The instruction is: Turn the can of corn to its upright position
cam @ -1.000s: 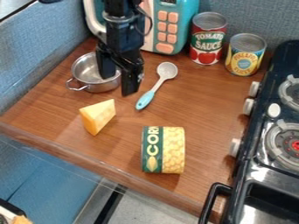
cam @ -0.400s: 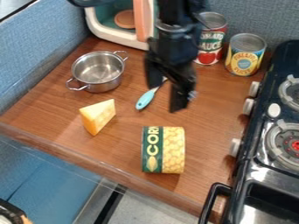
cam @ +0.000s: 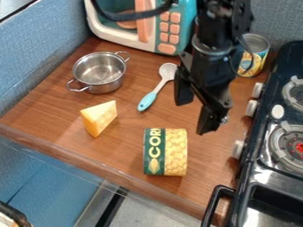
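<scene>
Can of corn [cam: 165, 152] lies on its side at the counter's [cam: 121, 153] front part, right of the cheese wedge [cam: 99, 118]; its long axis runs left to right across my view, the lettering's top towards the left. It's a squat cylinder with a kernel-patterned label, on streaky wood grain. I see a shiny, round metal pot [cam: 99, 81] behind the smooth-sided wedge. My gripper [cam: 194, 118] hangs behind and right of the can, fingers wide apart. Since the earlier frames it has moved right and forward; the can hasn't shifted.
</scene>
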Controlling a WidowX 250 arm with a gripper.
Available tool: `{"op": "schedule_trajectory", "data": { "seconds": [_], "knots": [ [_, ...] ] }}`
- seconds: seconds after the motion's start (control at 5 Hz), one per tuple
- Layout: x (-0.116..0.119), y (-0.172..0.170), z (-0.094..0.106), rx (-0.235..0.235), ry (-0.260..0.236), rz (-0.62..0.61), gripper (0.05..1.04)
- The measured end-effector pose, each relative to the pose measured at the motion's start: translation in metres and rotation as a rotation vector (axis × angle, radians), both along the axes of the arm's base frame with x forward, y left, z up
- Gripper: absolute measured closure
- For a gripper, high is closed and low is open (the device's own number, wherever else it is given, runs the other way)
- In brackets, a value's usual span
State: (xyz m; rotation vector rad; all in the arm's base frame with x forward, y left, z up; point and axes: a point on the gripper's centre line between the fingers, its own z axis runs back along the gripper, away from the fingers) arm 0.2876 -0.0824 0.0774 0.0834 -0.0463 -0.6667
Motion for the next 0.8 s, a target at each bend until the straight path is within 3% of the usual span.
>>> {"op": "schedule_trajectory", "data": {
  "seconds": [0.4, 0.8],
  "knots": [
    [-0.002, -0.002, -0.010, 0.033, 0.020, -0.013, 0.083],
    [-0.032, -0.030, -0.022, 0.006, 0.068, -0.071, 0.083]
  ]
}}
